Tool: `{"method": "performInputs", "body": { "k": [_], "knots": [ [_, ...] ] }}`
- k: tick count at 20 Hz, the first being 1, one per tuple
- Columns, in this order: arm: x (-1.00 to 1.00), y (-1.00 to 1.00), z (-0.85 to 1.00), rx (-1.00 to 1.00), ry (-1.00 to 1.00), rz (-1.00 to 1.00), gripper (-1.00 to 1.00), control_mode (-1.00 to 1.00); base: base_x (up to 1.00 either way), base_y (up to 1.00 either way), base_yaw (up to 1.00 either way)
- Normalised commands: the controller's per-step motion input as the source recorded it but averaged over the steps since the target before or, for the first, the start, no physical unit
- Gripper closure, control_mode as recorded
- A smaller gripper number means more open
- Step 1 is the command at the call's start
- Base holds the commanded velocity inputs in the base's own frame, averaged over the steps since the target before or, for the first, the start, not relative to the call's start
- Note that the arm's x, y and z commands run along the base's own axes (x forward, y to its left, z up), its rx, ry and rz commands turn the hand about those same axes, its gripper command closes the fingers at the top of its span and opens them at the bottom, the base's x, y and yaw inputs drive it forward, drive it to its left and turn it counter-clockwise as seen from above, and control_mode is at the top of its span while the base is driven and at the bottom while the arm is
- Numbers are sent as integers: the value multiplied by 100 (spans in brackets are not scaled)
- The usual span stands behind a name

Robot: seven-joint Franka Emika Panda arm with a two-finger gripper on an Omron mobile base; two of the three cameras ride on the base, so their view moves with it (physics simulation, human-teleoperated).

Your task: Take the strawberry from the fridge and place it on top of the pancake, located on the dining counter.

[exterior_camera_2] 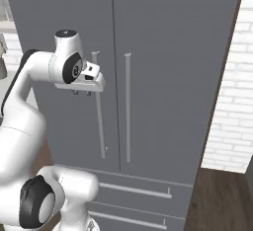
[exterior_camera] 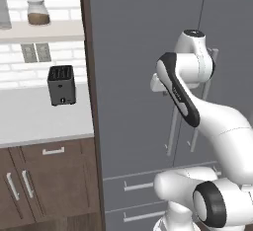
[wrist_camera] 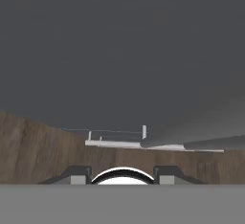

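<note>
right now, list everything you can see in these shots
fridge: one, matte grey, two doors shut, straight ahead of the arm
door handles: two, pale grey vertical bars, either side of the door seam
drawers: two, grey, each with a horizontal bar handle, under the doors
toaster: one, dark grey, on the white worktop left of the fridge
worktop: one, white, over brown cabinet fronts
jar: one, glass with brown contents, on the shelf above the toaster
outlets: two, grey, on the white brick wall
floor: dark wood, right of the fridge
hand: one, white, at the left door handle; its grip cannot be judged
</note>
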Motion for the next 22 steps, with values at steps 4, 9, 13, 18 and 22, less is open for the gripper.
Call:
{"method": "performInputs", "body": {
  "k": [4,9,13,18,22],
  "knots": [
    [-1,0,0,0,0,0,-100,100,-33,-26,-1],
    [0,0,0,0,0,0,-100,100,-69,-65,-2],
    [0,0,0,0,0,0,-100,100,-8,-35,0],
    [0,0,0,0,0,0,-100,100,-7,0,0],
    [0,0,0,0,0,0,-100,100,-3,0,0]
  ]
}}
